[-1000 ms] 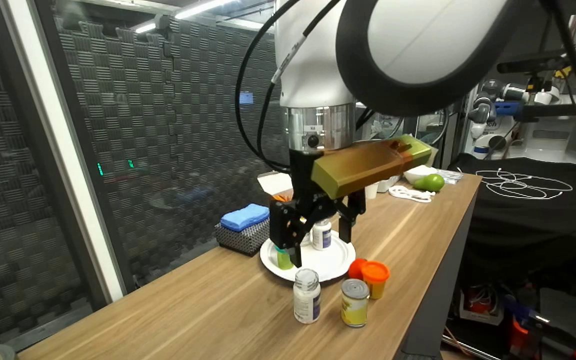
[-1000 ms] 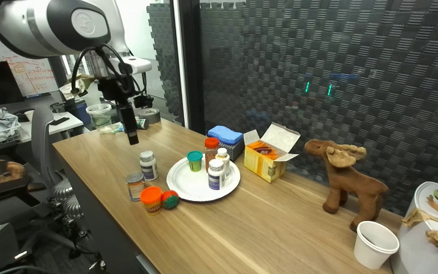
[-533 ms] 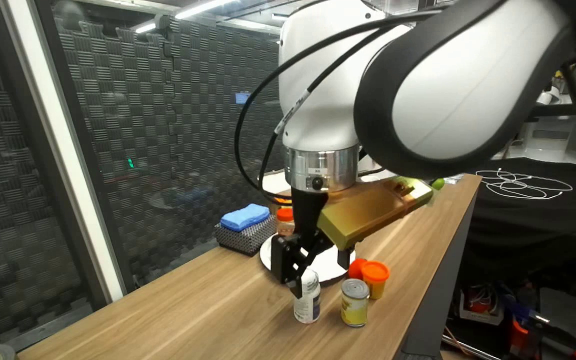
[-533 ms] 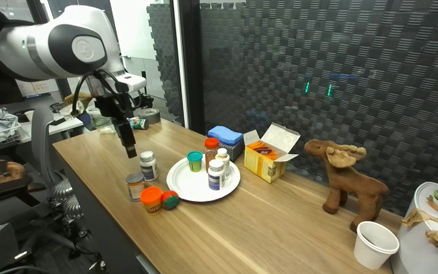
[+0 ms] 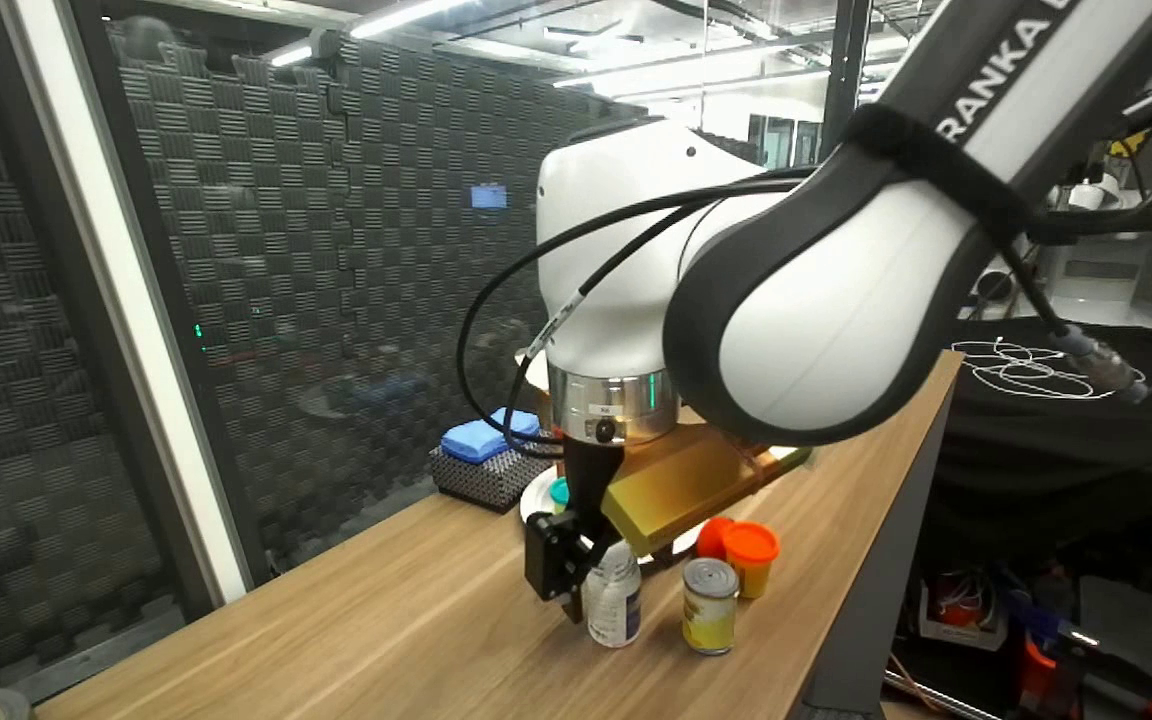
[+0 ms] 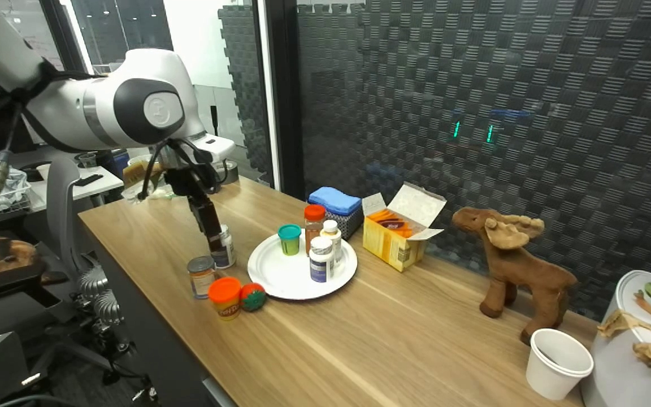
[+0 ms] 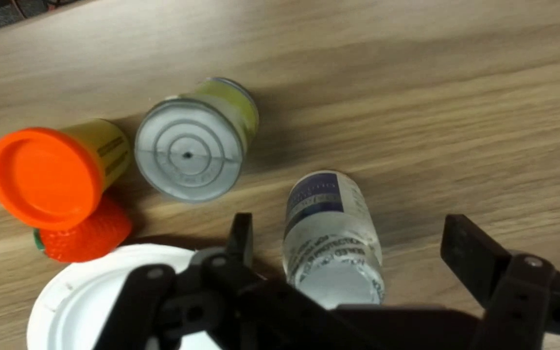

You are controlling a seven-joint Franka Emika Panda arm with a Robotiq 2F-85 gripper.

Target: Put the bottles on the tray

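A white bottle with a purple label stands upright on the table, between the spread fingers of my gripper. The wrist view shows a gap on either side of it, wider on the right. The black fingers partly cover this bottle in both exterior views. Beside it is the white tray, carrying a teal-capped green jar, a red-capped bottle and two white bottles, one in front and one behind. An orange-lidded jar is on the table off the tray.
A silver-topped can stands close to the bottle, and a red toy strawberry touches the orange-lidded jar. Behind the tray are a blue sponge on a dark box and an open yellow box. A brown plush moose stands farther along.
My gripper has come down and over to the white bottle beside the tray, its fingers staying spread. The bottles and other objects have kept their places.
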